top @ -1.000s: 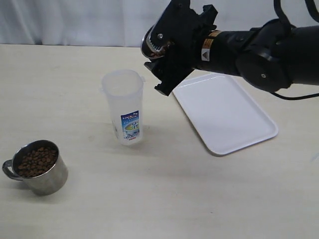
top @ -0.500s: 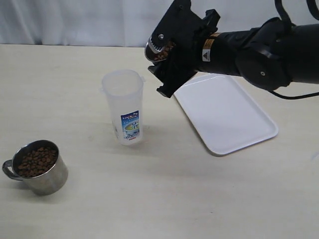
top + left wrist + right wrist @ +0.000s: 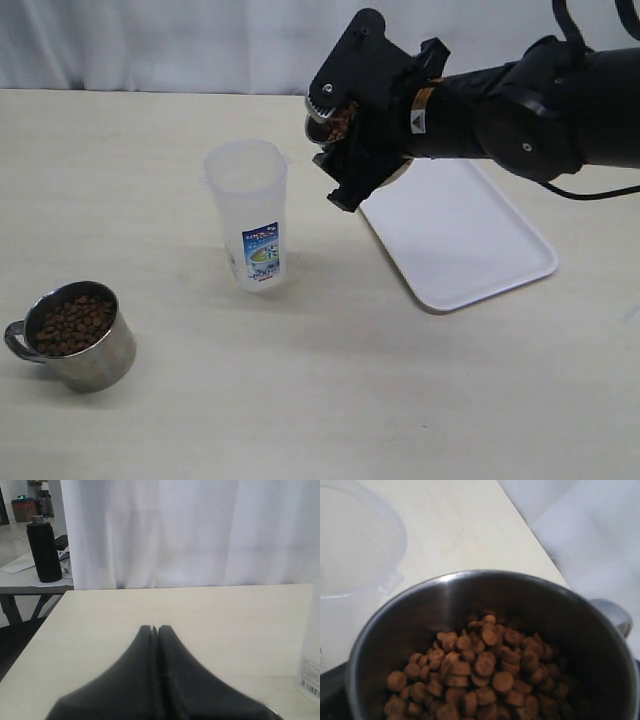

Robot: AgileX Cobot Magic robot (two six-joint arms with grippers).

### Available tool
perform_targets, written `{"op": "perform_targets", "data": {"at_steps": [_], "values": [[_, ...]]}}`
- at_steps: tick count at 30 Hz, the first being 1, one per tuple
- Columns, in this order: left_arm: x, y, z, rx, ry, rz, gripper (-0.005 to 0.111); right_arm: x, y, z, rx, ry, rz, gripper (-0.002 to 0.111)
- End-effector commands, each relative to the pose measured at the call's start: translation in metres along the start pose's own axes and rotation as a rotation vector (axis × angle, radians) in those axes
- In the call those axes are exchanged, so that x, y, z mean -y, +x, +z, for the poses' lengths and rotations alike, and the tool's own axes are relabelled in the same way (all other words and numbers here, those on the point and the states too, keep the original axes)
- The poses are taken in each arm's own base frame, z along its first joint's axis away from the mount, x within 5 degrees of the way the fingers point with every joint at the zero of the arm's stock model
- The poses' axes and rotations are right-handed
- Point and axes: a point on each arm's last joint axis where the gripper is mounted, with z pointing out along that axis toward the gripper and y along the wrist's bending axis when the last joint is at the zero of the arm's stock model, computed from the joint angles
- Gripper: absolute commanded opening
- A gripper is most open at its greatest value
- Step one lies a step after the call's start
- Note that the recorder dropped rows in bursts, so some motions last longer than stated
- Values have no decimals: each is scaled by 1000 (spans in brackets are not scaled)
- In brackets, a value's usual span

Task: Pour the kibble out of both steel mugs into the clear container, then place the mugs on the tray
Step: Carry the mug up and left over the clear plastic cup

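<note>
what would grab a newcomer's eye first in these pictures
The big black arm reaching in from the right of the exterior view stands out first. Its jaws are clamped on a tilted steel mug of brown kibble, held in the air just right of the clear container. Next comes the second mug, also full, standing alone at the front left of the table, then the white tray under the arm.

You have open desk [image 3: 330, 400] across the front, between the standing mug [image 3: 75, 335] and the tray [image 3: 470, 250]. The clear container [image 3: 246, 213] blocks mid-desk; the right hand [image 3: 340, 138], gripping the carried mug [image 3: 322, 115], hangs beside its rim.
</note>
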Motion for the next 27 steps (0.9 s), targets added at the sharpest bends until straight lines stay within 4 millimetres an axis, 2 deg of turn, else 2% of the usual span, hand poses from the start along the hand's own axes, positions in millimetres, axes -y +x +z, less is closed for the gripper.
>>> {"op": "perform_targets", "data": {"at_steps": [1, 3, 6, 8, 9, 11, 20, 26, 27], "values": [[0, 0, 0, 9, 0, 3, 0, 7, 1, 0, -13, 25, 11, 5], [0, 0, 0, 9, 0, 3, 0, 11, 3, -1, -23, 64, 92, 5], [0, 0, 0, 9, 0, 3, 0, 15, 4, -1, -24, 165, 67, 5], [0, 0, 0, 9, 0, 3, 0, 9, 4, -1, 14, 144, 42, 5], [0, 0, 0, 9, 0, 3, 0, 6, 4, 0, 23, 123, 107, 5], [0, 0, 0, 9, 0, 3, 0, 6, 4, 0, 24, 122, 109, 5], [0, 0, 0, 9, 0, 3, 0, 2, 2, 0, 42, 75, 52, 5], [0, 0, 0, 9, 0, 3, 0, -1, -4, -4, 65, 65, 4, 5], [0, 0, 0, 9, 0, 3, 0, -6, -8, -5, 70, 68, -24, 5]]}}
